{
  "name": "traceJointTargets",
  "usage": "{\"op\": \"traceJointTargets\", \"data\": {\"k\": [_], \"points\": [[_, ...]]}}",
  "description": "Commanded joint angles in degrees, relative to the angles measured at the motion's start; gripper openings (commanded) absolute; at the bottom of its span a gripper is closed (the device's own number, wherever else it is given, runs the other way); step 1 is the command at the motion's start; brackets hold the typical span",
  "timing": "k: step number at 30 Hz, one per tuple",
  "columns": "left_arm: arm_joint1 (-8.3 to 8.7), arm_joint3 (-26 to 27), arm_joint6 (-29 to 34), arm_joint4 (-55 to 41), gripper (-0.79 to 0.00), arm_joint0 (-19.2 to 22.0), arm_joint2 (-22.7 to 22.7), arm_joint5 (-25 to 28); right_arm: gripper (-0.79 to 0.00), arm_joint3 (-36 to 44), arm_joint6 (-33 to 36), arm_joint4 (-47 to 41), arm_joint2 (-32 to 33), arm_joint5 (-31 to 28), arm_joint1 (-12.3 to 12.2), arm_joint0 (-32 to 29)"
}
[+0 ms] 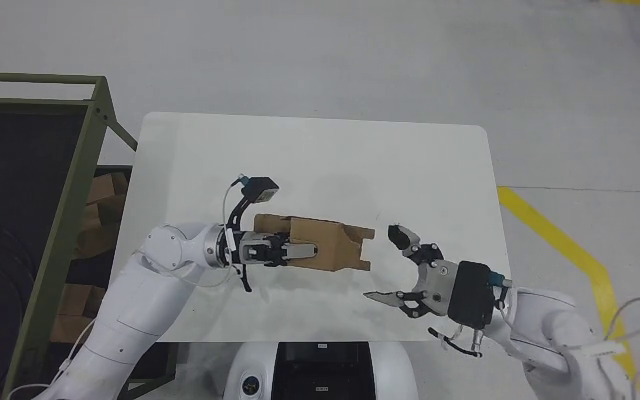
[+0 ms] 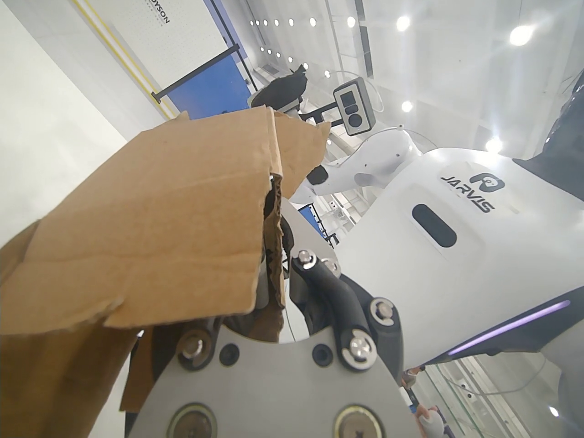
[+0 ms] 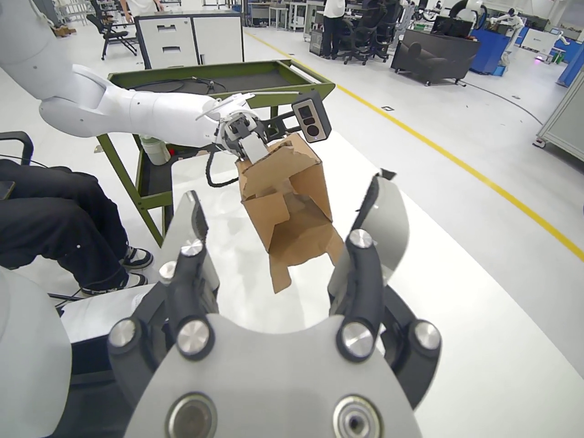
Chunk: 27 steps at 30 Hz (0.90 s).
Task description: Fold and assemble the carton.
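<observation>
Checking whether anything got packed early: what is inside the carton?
The open end of the carton shows only cardboard walls, nothing loose. Its far end, gripped by the left end effector, is hidden.

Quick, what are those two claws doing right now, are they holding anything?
Left gripper: closed on one end of the carton.
Right gripper: open, empty, apart from the carton.

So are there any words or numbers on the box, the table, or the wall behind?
Carton: none, plain brown card on every side shown.
Table: none, bare white top.
Wall panel: one brand mark, a logo with a short word beside it, not read out here.
</observation>
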State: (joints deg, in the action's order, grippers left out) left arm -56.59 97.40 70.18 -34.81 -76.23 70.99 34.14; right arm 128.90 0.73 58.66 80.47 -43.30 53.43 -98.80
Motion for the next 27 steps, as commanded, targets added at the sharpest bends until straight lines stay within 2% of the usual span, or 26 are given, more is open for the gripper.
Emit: {"op": "traceJointTargets", "data": {"k": [1, 12, 19, 27], "points": [[0.10, 0.3, -0.8, 0.6, -0.785, 0.0, 0.0, 0.8, 0.000, 0.5, 1.1, -1.8, -0.2, 0.2, 0.0, -0.1], [1.05, 1.3, -3.9, 4.4, -0.785, -0.7, -1.0, 3.9, 0.000, 5.7, 12.9, -5.1, -1.6, 9.5, 0.2, 0.9], [1.56, 0.1, -4.8, 5.6, -0.785, -0.2, -1.7, 4.7, 0.000, 5.7, 19.2, -5.1, -6.3, 15.3, 0.9, 5.8], [2.12, 0.0, -5.7, 5.4, -0.785, -0.3, -2.1, 5.6, 0.000, 4.6, 21.7, -6.3, -7.6, 20.7, 1.5, 8.2]]}}
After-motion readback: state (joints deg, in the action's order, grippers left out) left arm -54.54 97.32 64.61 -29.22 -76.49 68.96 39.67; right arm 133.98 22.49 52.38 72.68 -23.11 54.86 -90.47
